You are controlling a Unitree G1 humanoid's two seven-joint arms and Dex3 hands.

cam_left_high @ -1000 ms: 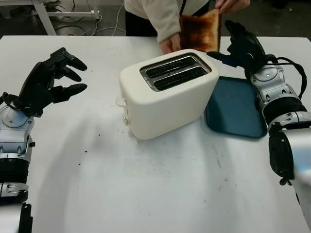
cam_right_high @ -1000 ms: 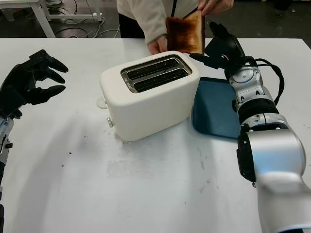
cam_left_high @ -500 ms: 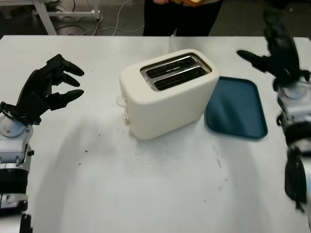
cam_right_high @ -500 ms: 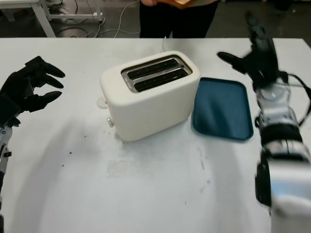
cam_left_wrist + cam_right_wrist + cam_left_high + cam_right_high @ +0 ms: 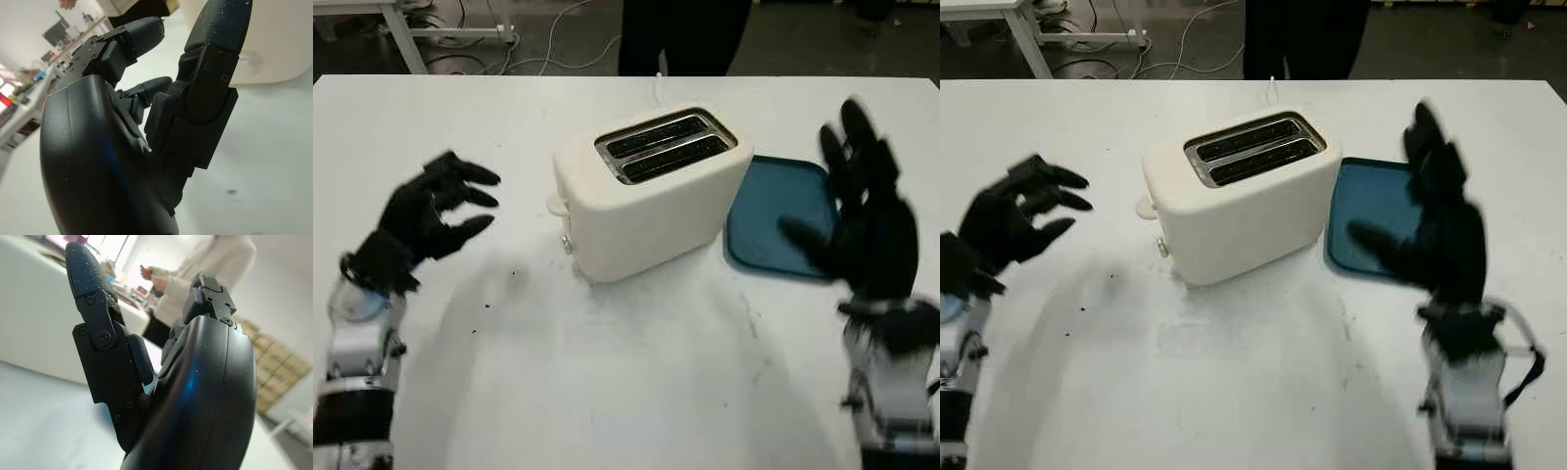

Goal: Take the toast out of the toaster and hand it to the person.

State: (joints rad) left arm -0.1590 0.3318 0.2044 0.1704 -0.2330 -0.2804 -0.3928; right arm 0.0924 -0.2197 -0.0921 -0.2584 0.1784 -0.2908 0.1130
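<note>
Nearest the robot, at the bottom right of the head views, the right hand [image 5: 864,240] is raised above the white worktop [image 5: 636,382] in front of the teal tray [image 5: 773,201], released and holding nothing. Across from it on the near left, the left hand [image 5: 431,215] hovers over the worktop, open and equally unladen, well apart from the toaster.

Between the two hands and a little farther back stands the cream two-slot toaster [image 5: 651,191], set at an angle with its lever knob [image 5: 555,204] facing the left side. Both slots [image 5: 666,147] look dark and vacant; no toast rises from them, none lies on the tray just beside the toaster, and neither hand carries any. Judging by that, the removal and handover appear finished, and all that seems left is for the arms to settle back.

On the worktop itself, a few dark crumbs [image 5: 499,284] speckle the surface near the left hand, and faint scuffs mark the middle. Beyond the far edge a person [image 5: 680,34] in dark trousers stands on a dark floor; the right wrist view shows that person's pale sleeve and raised hands [image 5: 154,276], though I cannot tell what they hold. Cables [image 5: 548,39] trail over the floor at the far left beside a white table leg [image 5: 401,34].
</note>
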